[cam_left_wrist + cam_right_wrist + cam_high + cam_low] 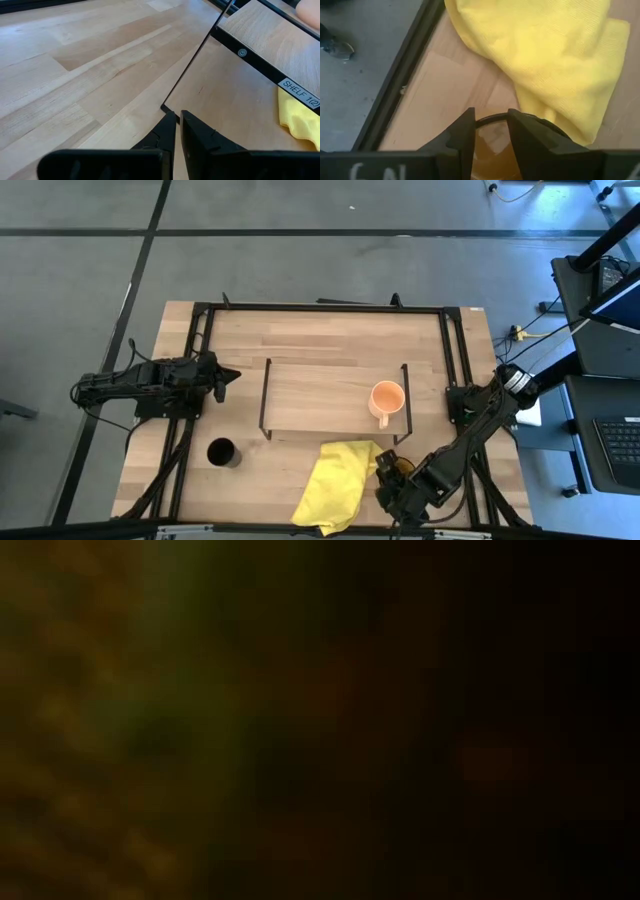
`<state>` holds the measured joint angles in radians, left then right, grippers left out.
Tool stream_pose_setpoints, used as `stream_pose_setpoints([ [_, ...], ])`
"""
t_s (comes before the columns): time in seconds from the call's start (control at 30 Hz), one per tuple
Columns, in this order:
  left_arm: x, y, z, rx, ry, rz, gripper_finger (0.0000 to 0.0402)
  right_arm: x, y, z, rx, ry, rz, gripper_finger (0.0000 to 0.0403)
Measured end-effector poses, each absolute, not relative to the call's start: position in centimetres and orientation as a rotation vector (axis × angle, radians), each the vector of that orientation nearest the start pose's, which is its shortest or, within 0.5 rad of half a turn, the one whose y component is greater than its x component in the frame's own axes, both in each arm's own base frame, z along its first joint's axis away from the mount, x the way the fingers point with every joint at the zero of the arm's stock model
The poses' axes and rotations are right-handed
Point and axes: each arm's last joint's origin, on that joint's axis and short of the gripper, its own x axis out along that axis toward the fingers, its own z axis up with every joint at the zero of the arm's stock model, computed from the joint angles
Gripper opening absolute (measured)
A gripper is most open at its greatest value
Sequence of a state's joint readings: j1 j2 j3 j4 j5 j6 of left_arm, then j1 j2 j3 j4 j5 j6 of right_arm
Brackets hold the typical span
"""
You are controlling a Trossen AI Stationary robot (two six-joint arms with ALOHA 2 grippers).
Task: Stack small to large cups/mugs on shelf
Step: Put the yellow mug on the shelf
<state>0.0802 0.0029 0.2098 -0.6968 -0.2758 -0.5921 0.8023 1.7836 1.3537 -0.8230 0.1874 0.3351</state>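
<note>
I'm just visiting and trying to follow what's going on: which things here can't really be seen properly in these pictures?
- Low view: dark and blurred all over; nothing can be told apart.
- Amber mug: right wrist view shows only its rim between the right gripper fingers; the high view has the arm over most of it.
- Peach-orange mug on the shelf: its inside is too small to judge.
- Black cup: seen only from above.
- Yellow cloth: anything beneath is hidden.

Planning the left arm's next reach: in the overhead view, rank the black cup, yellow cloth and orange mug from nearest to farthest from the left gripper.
From the left gripper:
1. Black cup, on the table's front left.
2. Yellow cloth, front middle.
3. Orange mug, on the shelf's right end.
</note>
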Motion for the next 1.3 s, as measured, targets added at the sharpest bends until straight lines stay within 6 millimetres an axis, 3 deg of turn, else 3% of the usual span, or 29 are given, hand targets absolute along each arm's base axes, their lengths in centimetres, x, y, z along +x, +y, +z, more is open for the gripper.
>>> stream_pose_setpoints([
  [0.33, 6.7, 1.3, 16.8, -0.526, 0.371, 0.482, 0.0021, 25.5, 25.3, 23.1, -0.368, 1.137, 0.374, 0.0119],
  [0.53, 6.7, 1.3, 16.8, -0.526, 0.371, 0.482, 0.0021, 26.0, 25.7, 25.1, -0.415, 1.071, 0.398, 0.0119],
  [0.67, 6.7, 1.3, 16.8, -0.526, 0.371, 0.482, 0.0021, 26.1, 25.3, 26.6, -0.546, 1.035, 0.326, 0.0119],
  [0.8, 6.7, 1.3, 16.8, -0.526, 0.371, 0.483, 0.0021, 25.5, 23.6, 27.6, -0.695, 1.139, 0.223, 0.0119],
  [0.97, 6.7, 1.3, 16.8, -0.526, 0.371, 0.482, 0.0021, 23.5, 21.5, 28.2, -0.755, 1.364, 0.073, 0.0119],
  [1.07, 6.7, 1.3, 16.8, -0.526, 0.371, 0.482, 0.0021, 22.7, 20.9, 28.0, -0.672, 1.457, -0.03, 0.0119],
  [1.2, 6.7, 1.3, 16.8, -0.525, 0.373, 0.483, 0.0021, 22.3, 21.3, 27.8, -0.356, 1.519, -0.015, 0.012],
  [1.3, 6.7, 1.3, 16.8, -0.525, 0.373, 0.483, 0.0021, 22.1, 21.4, 27.3, -0.207, 1.553, -0.109, 0.012],
])
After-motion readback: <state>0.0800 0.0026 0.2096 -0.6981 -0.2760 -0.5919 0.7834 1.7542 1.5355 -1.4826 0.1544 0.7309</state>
